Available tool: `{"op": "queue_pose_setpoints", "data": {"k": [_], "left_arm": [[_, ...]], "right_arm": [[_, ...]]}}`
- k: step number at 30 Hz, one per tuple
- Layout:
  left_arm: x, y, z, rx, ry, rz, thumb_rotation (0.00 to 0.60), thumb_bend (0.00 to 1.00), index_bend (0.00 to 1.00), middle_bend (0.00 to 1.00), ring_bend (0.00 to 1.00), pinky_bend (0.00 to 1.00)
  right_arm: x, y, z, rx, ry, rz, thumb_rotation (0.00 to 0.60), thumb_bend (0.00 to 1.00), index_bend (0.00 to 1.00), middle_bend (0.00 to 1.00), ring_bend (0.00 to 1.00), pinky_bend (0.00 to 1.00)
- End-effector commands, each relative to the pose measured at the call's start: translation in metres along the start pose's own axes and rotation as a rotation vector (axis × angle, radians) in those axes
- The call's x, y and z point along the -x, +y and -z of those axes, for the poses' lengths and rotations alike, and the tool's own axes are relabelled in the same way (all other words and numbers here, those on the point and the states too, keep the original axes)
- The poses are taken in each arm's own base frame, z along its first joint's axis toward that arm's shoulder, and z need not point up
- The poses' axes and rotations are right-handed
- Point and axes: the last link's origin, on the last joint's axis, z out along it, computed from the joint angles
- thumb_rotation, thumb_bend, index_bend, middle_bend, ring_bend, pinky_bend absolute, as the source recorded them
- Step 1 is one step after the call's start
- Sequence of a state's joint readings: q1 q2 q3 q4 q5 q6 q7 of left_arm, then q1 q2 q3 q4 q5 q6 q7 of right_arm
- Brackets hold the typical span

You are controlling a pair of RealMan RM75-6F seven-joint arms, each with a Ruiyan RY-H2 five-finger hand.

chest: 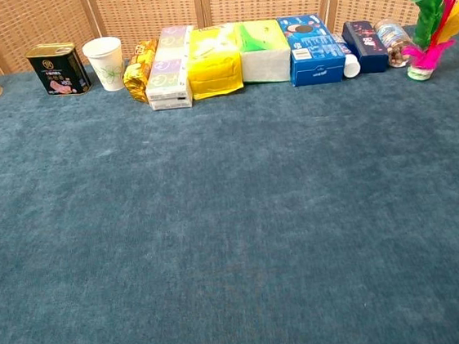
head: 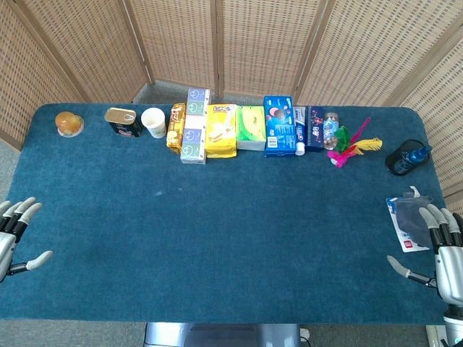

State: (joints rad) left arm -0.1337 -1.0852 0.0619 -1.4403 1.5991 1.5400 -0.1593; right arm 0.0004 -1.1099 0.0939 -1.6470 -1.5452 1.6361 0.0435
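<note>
Blue-white pouch [head: 408,223] lies just beside your right hand [head: 441,249], fingers spread, holding nothing; left hand [head: 16,235] likewise released, well apart. Approach low, thumb under pouch edge.

Left hand [head: 14,235] empty, fingers spread, at table edge; right hand [head: 441,249] beside flat packet [head: 406,220]

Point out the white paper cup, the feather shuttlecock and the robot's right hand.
White paper cup [chest: 105,62], chest view, on its side wall.
Feather shuttlecock [chest: 424,57], chest view, on its pink base.
Right hand [head: 441,249], head view, on the middle of the hand.
</note>
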Motion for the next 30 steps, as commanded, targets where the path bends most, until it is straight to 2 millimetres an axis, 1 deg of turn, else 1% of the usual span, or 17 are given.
{"op": "queue_pose_setpoints", "data": {"k": [1, 7, 9, 10, 11, 12, 13, 14, 15, 16, 17, 19, 21, 22, 24, 27, 30], "left_arm": [[0.002, 0.000, 0.000, 0.005, -0.006, -0.004, 0.000, 0.00, 0.04, 0.00, 0.00, 0.00], [0.005, 0.001, 0.000, 0.012, -0.010, -0.019, 0.000, 0.00, 0.04, 0.00, 0.00, 0.00], [0.005, 0.004, -0.001, 0.028, 0.004, -0.008, 0.000, 0.00, 0.09, 0.00, 0.00, 0.00], [0.005, 0.006, -0.002, 0.039, 0.013, 0.002, 0.000, 0.00, 0.13, 0.00, 0.00, 0.00], [0.004, 0.008, -0.003, 0.056, 0.031, 0.019, 0.000, 0.00, 0.19, 0.03, 0.01, 0.00], [0.004, 0.009, -0.004, 0.071, 0.049, 0.032, 0.000, 0.00, 0.24, 0.08, 0.05, 0.00], [0.003, 0.010, -0.006, 0.084, 0.071, 0.050, 0.000, 0.00, 0.36, 0.21, 0.13, 0.00], [0.003, 0.011, -0.007, 0.098, 0.091, 0.071, 0.000, 0.00, 0.55, 0.42, 0.27, 0.00], [0.004, 0.012, -0.008, 0.107, 0.097, 0.092, 0.000, 0.00, 0.67, 0.57, 0.37, 0.00], [0.005, 0.013, -0.009, 0.120, 0.106, 0.124, 0.000, 0.00, 0.85, 0.76, 0.52, 0.00], [0.005, 0.014, -0.011, 0.135, 0.125, 0.154, 0.000, 0.00, 0.95, 0.89, 0.65, 0.00], [0.005, 0.014, -0.013, 0.155, 0.158, 0.165, 0.000, 0.00, 1.00, 0.99, 0.80, 0.00], [0.006, 0.014, -0.013, 0.173, 0.183, 0.187, 0.000, 0.00, 1.00, 1.00, 0.89, 0.00], [0.006, 0.014, -0.013, 0.174, 0.184, 0.193, 0.000, 0.00, 1.00, 1.00, 0.91, 0.00], [0.006, 0.014, -0.014, 0.179, 0.193, 0.192, 0.000, 0.00, 1.00, 1.00, 0.94, 0.00], [0.007, 0.017, -0.017, 0.200, 0.206, 0.196, 0.000, 0.00, 1.00, 1.00, 0.95, 0.00], [0.007, 0.028, -0.025, 0.264, 0.221, 0.207, 0.000, 0.00, 1.00, 1.00, 0.95, 0.00]], "right_arm": [[0.000, 0.000, 0.000, 0.000, -0.005, -0.004, 0.247, 0.00, 0.03, 0.00, 0.00, 0.00], [0.000, 0.000, 0.000, -0.008, -0.015, -0.012, 0.251, 0.00, 0.03, 0.00, 0.00, 0.00], [0.000, 0.000, 0.000, -0.012, -0.015, -0.016, 0.250, 0.00, 0.03, 0.00, 0.00, 0.00], [-0.001, -0.001, 0.000, -0.014, -0.015, -0.018, 0.248, 0.00, 0.03, 0.00, 0.00, 0.00], [-0.001, -0.001, 0.000, -0.014, -0.015, -0.021, 0.250, 0.00, 0.03, 0.00, 0.00, 0.00], [-0.001, 0.000, 0.000, -0.014, -0.016, -0.022, 0.248, 0.00, 0.03, 0.00, 0.00, 0.00], [-0.001, 0.000, 0.000, -0.013, -0.017, -0.024, 0.250, 0.00, 0.03, 0.00, 0.00, 0.00], [-0.001, 0.000, 0.000, -0.012, -0.018, -0.025, 0.251, 0.00, 0.03, 0.00, 0.00, 0.00], [-0.001, 0.000, 0.000, -0.011, -0.019, -0.027, 0.247, 0.00, 0.03, 0.00, 0.00, 0.00], [-0.001, 0.000, 0.000, -0.012, -0.018, -0.028, 0.247, 0.00, 0.03, 0.00, 0.00, 0.00], [-0.002, 0.000, 0.001, -0.013, -0.016, -0.029, 0.247, 0.00, 0.03, 0.00, 0.00, 0.00], [-0.002, 0.000, 0.001, -0.015, -0.015, -0.030, 0.247, 0.00, 0.03, 0.00, 0.00, 0.00], [-0.003, 0.000, 0.001, -0.015, -0.014, -0.031, 0.246, 0.00, 0.03, 0.00, 0.00, 0.00], [-0.003, 0.000, 0.001, -0.015, -0.014, -0.032, 0.248, 0.00, 0.03, 0.00, 0.00, 0.00], [-0.002, 0.000, 0.001, -0.015, -0.017, -0.033, 0.252, 0.00, 0.03, 0.00, 0.00, 0.00], [-0.003, 0.000, 0.001, -0.016, -0.017, -0.035, 0.250, 0.00, 0.03, 0.00, 0.00, 0.00], [-0.003, 0.000, 0.001, -0.015, -0.015, -0.039, 0.250, 0.00, 0.03, 0.00, 0.00, 0.00]]}}
